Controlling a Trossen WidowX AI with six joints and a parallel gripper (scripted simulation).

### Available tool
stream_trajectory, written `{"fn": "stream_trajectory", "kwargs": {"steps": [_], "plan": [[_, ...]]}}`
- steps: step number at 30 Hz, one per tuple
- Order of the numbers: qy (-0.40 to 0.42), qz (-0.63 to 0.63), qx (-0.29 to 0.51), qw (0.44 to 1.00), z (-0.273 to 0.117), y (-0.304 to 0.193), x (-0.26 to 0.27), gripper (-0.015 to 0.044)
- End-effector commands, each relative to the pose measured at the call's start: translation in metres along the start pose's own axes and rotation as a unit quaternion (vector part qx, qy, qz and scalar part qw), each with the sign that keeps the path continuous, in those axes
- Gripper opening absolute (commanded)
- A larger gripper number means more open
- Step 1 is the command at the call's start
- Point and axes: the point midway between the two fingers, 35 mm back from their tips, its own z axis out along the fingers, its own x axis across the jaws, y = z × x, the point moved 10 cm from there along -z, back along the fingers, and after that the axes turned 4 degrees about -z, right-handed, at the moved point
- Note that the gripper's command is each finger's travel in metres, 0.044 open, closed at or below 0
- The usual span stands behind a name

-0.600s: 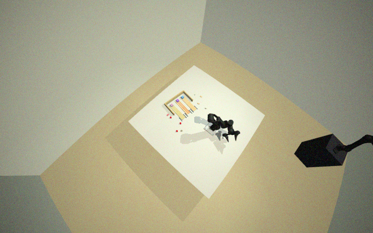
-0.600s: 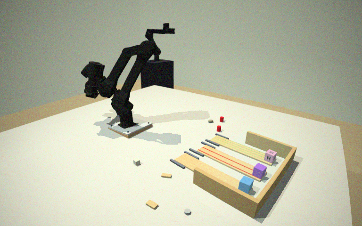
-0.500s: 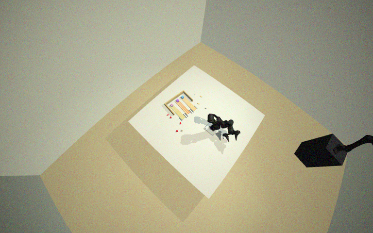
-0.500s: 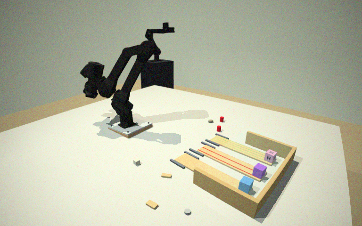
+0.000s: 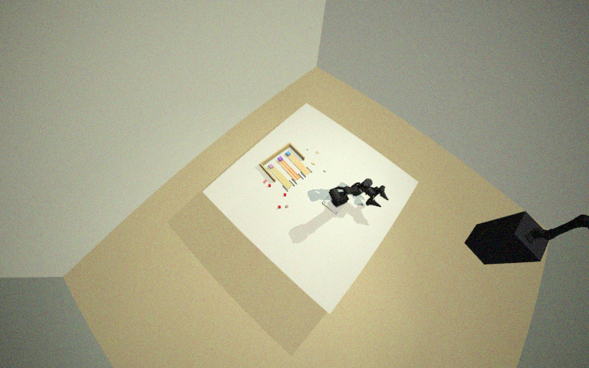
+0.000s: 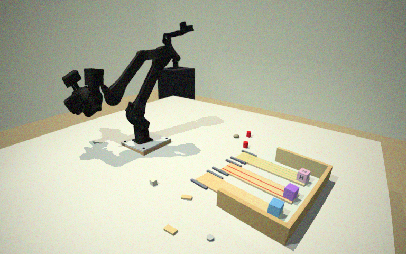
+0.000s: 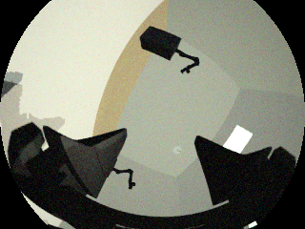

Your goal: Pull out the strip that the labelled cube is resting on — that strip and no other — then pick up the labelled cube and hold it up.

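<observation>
The gripper [image 6: 78, 103] hangs high in the air at the far left of the white table [image 6: 60, 194], well apart from the tray, its fingers spread wide with nothing between them; in the wrist view they frame only wall, floor and a dark box with a thin black arm on top. The wooden tray [image 6: 248, 214] sits at the near right, open on its left side. Three strips lie side by side in it, each with a cube at its right end: the pink cube marked H [image 6: 303, 175] rests on the farthest, yellow-lined strip [image 6: 269, 164] (the only lettered one), the purple cube [image 6: 291, 191] on the red-lined strip [image 6: 254, 179], the blue cube [image 6: 275, 207] on the plain strip [image 6: 233, 191] nearest the viewer.
</observation>
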Motion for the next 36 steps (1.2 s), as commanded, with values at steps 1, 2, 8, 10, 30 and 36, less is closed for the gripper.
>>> {"fn": "stream_trajectory", "kwargs": {"steps": [1,2,8,10,30,36], "plan": [[-0.041,0.047,-0.099,0.993,-0.018,0.019,-0.016,0.04],[-0.049,0.061,-0.129,0.989,-0.025,0.024,-0.02,0.04],[-0.08,0.138,-0.32,0.934,-0.075,0.049,-0.044,0.04],[-0.08,0.159,-0.383,0.906,-0.094,0.054,-0.05,0.04],[0.169,0.144,-0.85,0.478,-0.3,-0.008,-0.051,0.04],[0.281,0.05,-0.889,0.358,-0.337,-0.062,-0.033,0.04]]}}
